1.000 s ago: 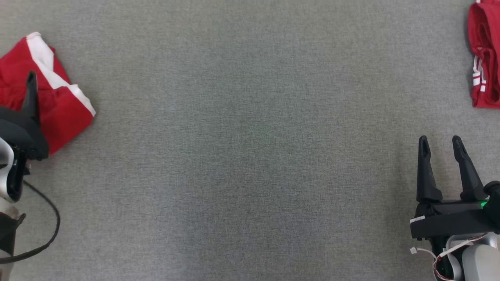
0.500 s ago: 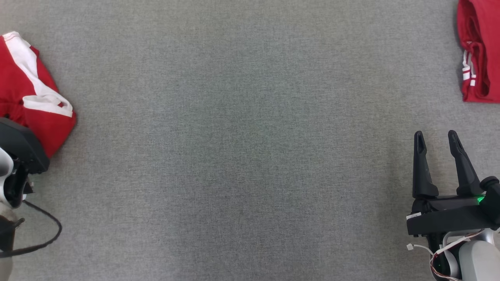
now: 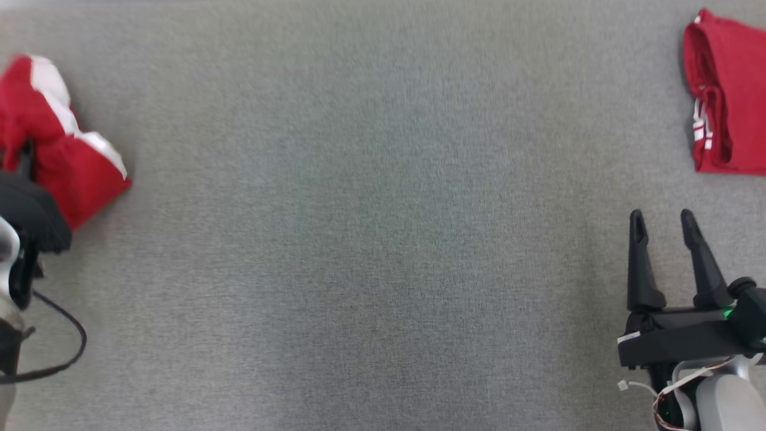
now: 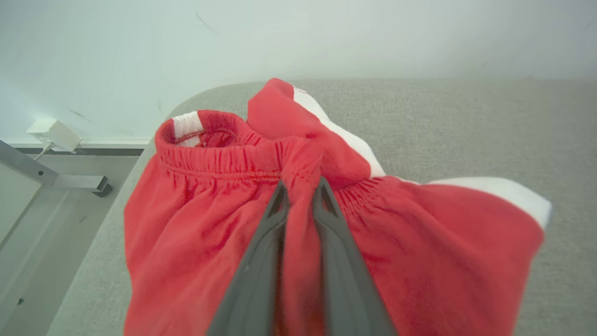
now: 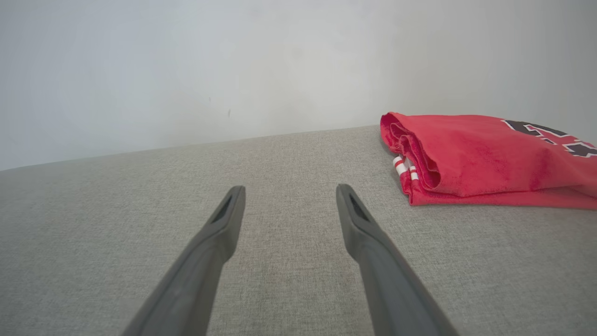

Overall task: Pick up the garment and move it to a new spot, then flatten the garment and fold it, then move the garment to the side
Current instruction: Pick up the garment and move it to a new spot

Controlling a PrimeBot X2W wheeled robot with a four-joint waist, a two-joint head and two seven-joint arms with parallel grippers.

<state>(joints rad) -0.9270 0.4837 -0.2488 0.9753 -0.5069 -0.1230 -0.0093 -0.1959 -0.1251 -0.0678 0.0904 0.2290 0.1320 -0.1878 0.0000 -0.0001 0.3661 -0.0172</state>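
One red garment [image 4: 186, 233], white-striped, is crumpled, its elastic waistband [image 4: 219, 161] gathered.

Two red garments are in sight: one pair of shorts [image 4: 196, 224], red with white, and one folded garment [image 5: 475, 154]. There is one grey cloth-covered table [image 3: 371, 239] under both. There are two grippers, one left gripper [image 4: 301, 183] and one right gripper [image 5: 290, 188]. Each has two long dark fingers [image 5: 205, 261], so four fingers in all. One black cable [image 3: 75, 353] loops beside the left arm. One green light [image 3: 727, 313] glows on the right gripper's base. Beyond the table's edge are one small white box [image 4: 53, 134] and one metal bar [image 4: 56, 179].
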